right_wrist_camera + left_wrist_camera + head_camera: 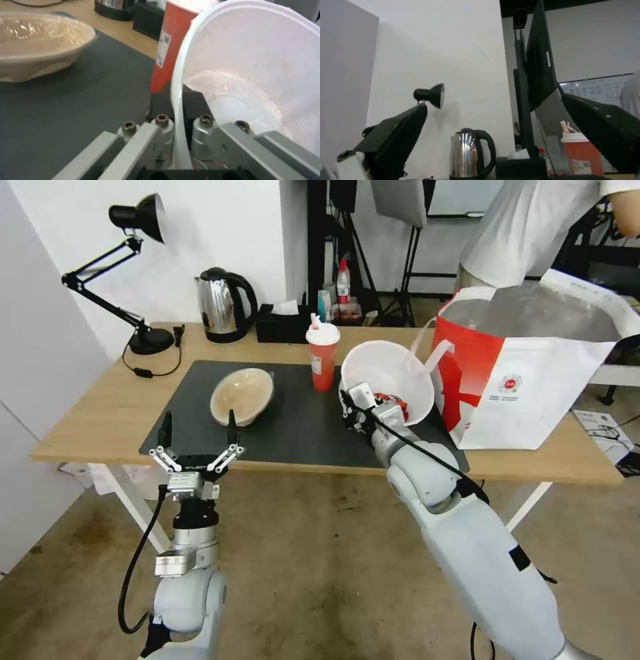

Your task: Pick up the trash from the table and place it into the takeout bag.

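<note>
At frame centre the right claw (357, 403) is clamped on the tilted white bowl's (390, 373) near rim, between the red cup (323, 357) and the takeout bag (527, 373) at right. The arm hides most scraps. The beige bowl (242, 396) lies left on the bench (100, 413). The left claw (197, 433) hangs spread before the bench's front edge.

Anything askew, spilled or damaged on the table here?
The white bowl is tipped up on edge beside the bag, its rim pinched by the right tool, red scraps still inside. The beige bowl looks intact. No spill shows.
</note>
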Robot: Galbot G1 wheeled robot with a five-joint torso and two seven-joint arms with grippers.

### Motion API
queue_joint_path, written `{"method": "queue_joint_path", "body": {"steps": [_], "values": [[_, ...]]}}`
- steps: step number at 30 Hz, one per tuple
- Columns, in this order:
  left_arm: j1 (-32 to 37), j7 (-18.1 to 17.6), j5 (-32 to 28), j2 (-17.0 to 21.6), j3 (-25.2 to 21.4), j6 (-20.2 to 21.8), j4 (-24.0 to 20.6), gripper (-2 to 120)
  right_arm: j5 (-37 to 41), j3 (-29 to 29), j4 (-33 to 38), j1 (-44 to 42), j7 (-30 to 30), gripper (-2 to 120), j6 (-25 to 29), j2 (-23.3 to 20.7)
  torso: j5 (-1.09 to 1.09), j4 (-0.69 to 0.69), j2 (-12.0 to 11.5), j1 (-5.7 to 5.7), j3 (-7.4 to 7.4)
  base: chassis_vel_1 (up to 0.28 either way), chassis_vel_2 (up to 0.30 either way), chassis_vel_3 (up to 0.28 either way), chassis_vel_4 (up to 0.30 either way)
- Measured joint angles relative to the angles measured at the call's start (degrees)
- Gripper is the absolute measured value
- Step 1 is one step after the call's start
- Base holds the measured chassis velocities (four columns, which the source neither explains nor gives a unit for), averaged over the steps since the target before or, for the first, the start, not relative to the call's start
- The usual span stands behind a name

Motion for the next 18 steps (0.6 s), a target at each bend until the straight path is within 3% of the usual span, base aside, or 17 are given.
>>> {"method": "queue_joint_path", "body": {"steps": [18], "values": [[-0.15, -0.02, 1.0, -0.19, 0.58, 0.03, 0.53, 100, 0.48, 0.08, 5.71, 1.19, -1.18, 0, -1.11, -3.4, 0.0, 0.0, 0.0, 0.0, 0.0, 0.0, 0.0, 0.0, 0.0]]}}
